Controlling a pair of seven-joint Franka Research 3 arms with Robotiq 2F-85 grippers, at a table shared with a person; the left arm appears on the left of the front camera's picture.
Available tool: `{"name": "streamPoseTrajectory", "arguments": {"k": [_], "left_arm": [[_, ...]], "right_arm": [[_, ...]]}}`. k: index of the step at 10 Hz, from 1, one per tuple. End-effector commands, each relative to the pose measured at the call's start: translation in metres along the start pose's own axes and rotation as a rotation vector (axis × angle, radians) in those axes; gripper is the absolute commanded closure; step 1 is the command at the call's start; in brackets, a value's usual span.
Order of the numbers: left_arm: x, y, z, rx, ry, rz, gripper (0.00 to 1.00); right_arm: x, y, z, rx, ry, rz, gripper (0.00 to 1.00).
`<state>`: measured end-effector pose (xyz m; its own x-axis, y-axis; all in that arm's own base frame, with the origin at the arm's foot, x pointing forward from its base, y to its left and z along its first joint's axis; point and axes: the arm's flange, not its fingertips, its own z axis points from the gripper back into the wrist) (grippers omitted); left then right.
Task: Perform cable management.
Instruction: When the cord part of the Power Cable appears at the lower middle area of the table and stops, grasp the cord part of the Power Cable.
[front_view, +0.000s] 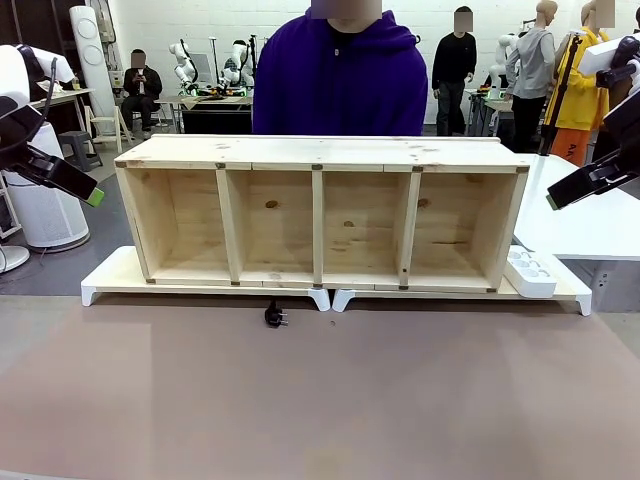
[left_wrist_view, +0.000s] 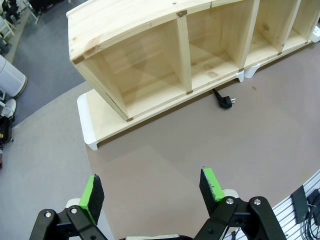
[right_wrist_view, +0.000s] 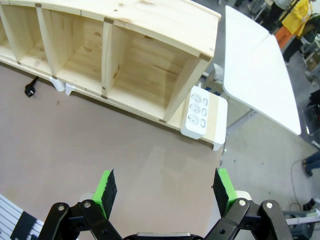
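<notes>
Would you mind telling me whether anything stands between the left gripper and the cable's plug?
Nothing visible does: bare tabletop lies between the open left gripper and the cable plug, which lies just in front of the wooden shelf.

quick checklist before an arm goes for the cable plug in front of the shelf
1. The left gripper open and empty: ok.
2. The right gripper open and empty: ok.
3. The plug lying free on the table, in front of the middle of the shelf: ok.
4. Where the rest of the cable lies: cannot tell, it runs under the shelf.
5. The hands of the person away from the plug: ok.
6. The power strip with nothing plugged in: ok.
</notes>
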<state>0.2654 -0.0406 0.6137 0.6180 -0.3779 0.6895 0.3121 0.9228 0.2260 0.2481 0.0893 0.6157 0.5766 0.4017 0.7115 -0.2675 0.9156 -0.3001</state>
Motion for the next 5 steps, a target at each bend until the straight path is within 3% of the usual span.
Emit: {"name": "streamPoseTrajectory", "arguments": {"k": [1, 5], "left_arm": [[0.0019, 0.0011, -0.002, 0.002, -0.011, 0.005, 0.0], [0.0019, 0.0011, -0.002, 0.002, -0.011, 0.005, 0.0]], "right_arm": [[0.0025, -0.001, -0.0048, -0.001, -0.008, 0.006, 0.0], [0.0025, -0.001, -0.0048, -0.001, -0.008, 0.006, 0.0]]}}
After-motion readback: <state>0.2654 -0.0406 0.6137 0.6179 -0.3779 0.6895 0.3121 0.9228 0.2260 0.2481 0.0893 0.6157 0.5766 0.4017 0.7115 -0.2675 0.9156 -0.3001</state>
